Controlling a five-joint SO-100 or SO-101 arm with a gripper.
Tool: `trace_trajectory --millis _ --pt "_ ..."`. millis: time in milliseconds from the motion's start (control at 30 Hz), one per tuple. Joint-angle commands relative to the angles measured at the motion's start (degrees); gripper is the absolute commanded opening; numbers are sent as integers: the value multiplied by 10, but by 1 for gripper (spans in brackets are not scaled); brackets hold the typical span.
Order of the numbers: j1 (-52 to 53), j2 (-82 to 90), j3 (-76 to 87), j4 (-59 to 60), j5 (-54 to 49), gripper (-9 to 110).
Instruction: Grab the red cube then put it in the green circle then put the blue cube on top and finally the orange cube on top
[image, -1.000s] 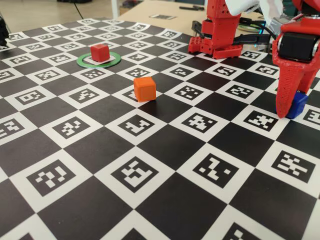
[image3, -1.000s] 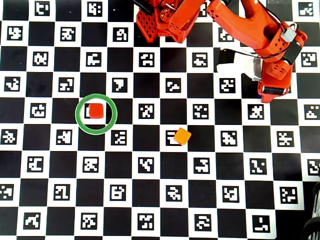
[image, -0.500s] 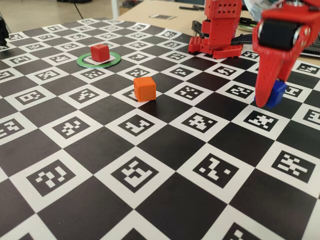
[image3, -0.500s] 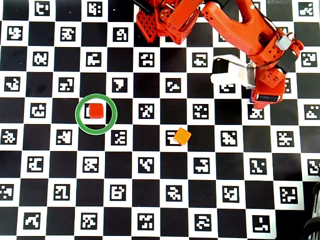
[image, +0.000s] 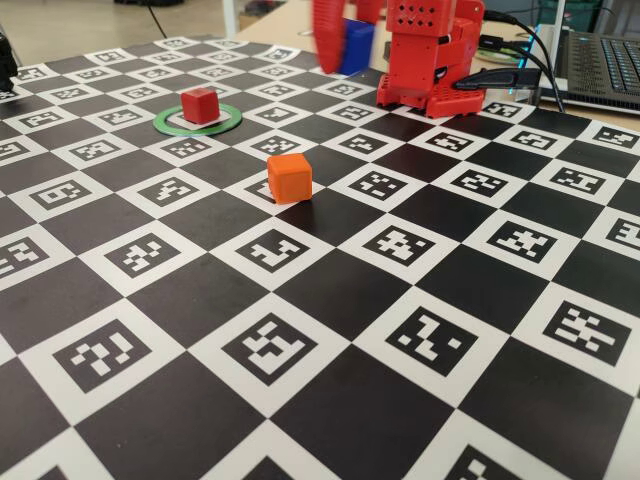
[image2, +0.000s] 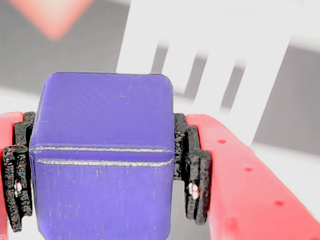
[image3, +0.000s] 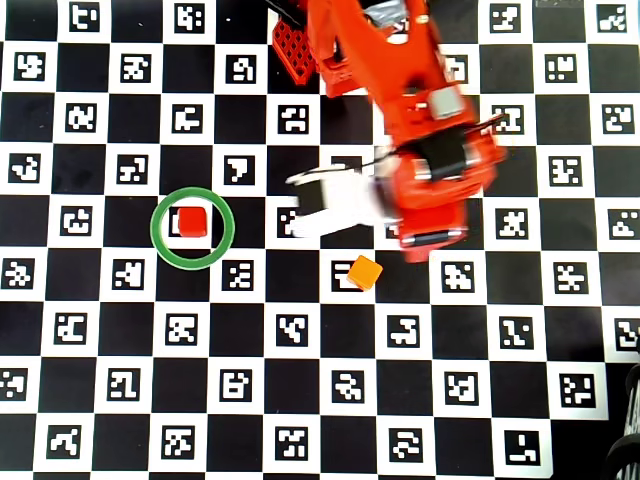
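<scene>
1. Fixed view: the red cube (image: 199, 104) sits inside the green circle (image: 169, 126) at upper left. The orange cube (image: 290, 178) rests on the checkered counter (image: 330, 390) left of centre, well apart from the circle. At the top edge, blurred, the gripper (image: 340, 45) holds the blue cube (image: 356, 46) in the air, just left of the red arm base (image: 432, 60). A laptop (image: 600, 65) lies at upper right.

2. Wrist view: the blue cube (image2: 102, 160) fills the lower left and centre, clamped on both sides between black pads (image2: 192, 170) on the gripper's red fingers (image2: 240, 185). The surface beyond is blurred.

3. Overhead view: the red cube (image3: 192, 222) lies within the green circle (image3: 160, 248) at centre left. The orange cube (image3: 365, 272) sits near centre, just below the blurred arm (image3: 420, 130), which reaches down from the top edge. The arm hides the blue cube and the gripper's tips.
</scene>
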Motion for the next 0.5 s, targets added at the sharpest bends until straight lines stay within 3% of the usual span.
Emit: trace_trajectory --millis 0,467 --pt "103 59 -13 -1 -102 6" --pt "311 30 -16 -24 -279 7"
